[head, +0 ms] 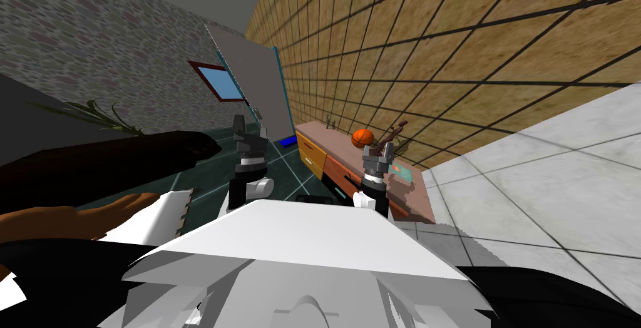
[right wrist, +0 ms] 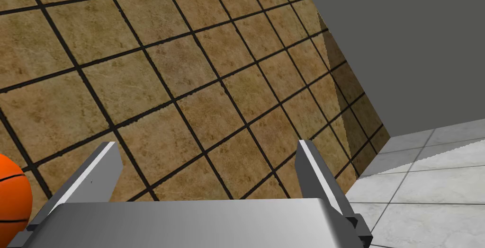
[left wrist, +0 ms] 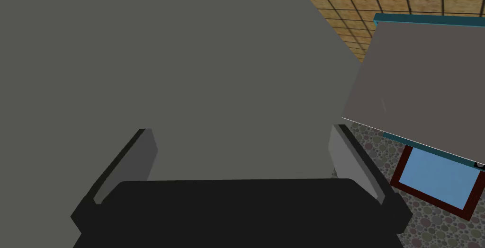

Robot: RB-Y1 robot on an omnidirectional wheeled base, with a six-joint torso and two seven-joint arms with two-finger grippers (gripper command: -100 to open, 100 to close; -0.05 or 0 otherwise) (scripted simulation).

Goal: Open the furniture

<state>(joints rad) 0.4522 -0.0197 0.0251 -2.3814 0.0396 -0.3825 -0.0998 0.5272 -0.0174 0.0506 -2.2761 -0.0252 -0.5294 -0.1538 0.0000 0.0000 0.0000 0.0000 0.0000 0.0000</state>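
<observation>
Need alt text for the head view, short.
A low cabinet with orange and brown fronts stands along a tan tiled wall, a basketball on its top. The left gripper and right gripper are raised before it, fingers open, holding nothing.

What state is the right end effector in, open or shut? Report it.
Open. The right end effector has its fingers wide apart, only tiled wall showing between them.

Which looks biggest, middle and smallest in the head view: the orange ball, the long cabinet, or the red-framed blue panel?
1. long cabinet, clearly the largest.
2. red-framed blue panel, though it sits farther away, so it may really be bigger than it looks.
3. orange ball, the smallest.
</observation>
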